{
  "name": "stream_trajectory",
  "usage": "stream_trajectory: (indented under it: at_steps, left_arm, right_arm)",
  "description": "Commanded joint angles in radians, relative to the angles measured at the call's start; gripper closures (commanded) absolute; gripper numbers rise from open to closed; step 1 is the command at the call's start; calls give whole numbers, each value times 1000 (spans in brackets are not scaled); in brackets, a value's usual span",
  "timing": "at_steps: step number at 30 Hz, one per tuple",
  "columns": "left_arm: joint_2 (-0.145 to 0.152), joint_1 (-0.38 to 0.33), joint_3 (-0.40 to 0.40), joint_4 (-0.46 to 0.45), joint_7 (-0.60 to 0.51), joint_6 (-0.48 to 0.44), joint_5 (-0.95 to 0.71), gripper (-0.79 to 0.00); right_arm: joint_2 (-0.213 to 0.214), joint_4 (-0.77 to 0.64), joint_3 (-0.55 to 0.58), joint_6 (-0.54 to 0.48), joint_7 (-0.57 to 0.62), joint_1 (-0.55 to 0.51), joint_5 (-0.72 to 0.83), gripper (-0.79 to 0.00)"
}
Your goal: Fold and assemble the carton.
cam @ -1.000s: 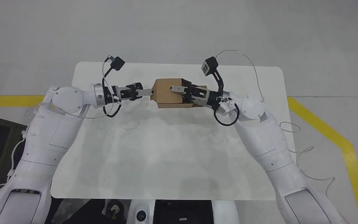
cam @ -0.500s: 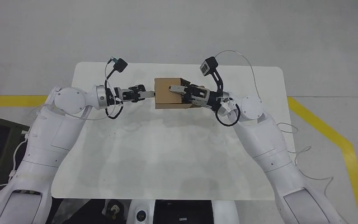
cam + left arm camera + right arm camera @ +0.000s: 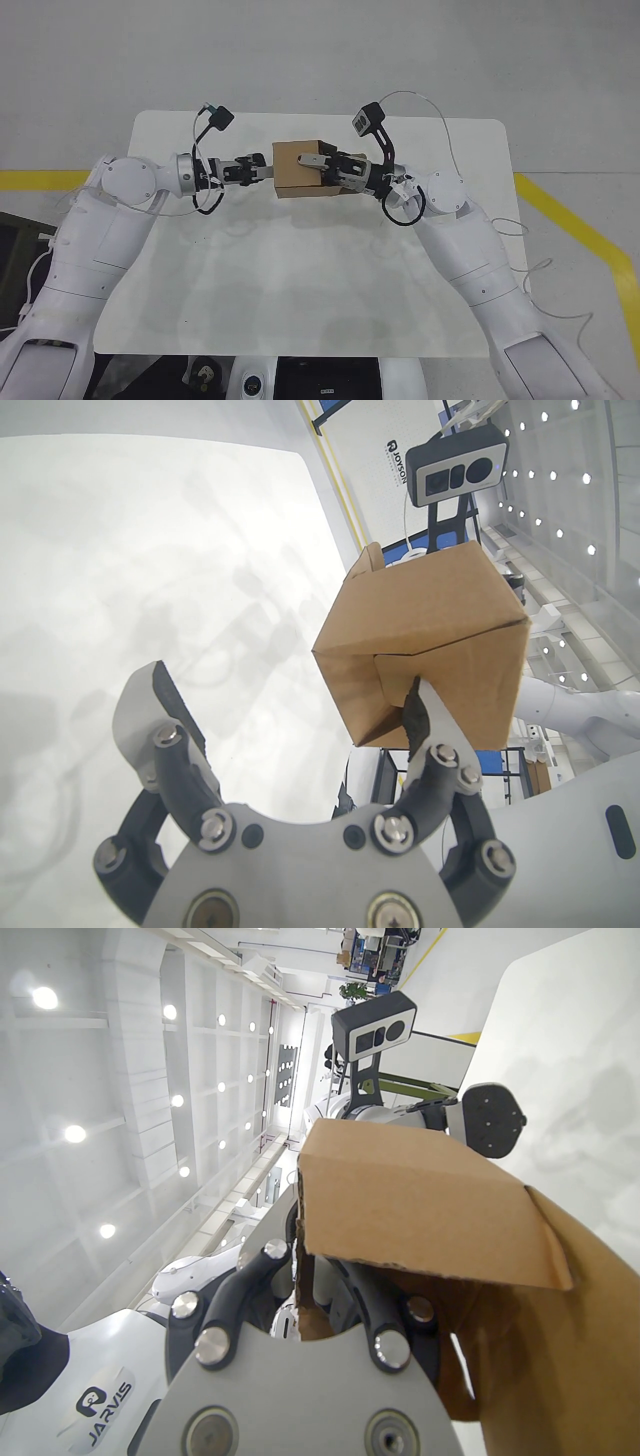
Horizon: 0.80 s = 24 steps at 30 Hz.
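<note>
A brown carton (image 3: pixel 300 168) is held above the far middle of the white table (image 3: pixel 300 290). My right gripper (image 3: pixel 325 163) is shut on the carton's wall, one finger lying on top of it; in the right wrist view the cardboard (image 3: pixel 425 1208) hides the fingertips. My left gripper (image 3: pixel 264 171) stands open at the carton's opposite end. In the left wrist view one fingertip (image 3: pixel 422 705) pokes into the seam of the folded end flaps of the carton (image 3: pixel 425 620). The other finger (image 3: pixel 165 695) hangs free beside it.
The table carries nothing else, with bare room on its near half. A yellow floor line (image 3: pixel 30 180) runs past both sides. Each arm's camera bracket (image 3: pixel 218 117) sticks up near the carton.
The left arm has edged right, bringing its finger into the carton's end. The carton has turned squarer in the right gripper and shifted slightly left.
</note>
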Motion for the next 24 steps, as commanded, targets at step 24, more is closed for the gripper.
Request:
stream_trajectory:
  at_steps: [24]
  left_arm:
    - [-7, 12, -18, 61, -7, -39, -119, -785]
  right_arm:
    - [-12, 57, 4, -53, 70, 11, 97, 0]
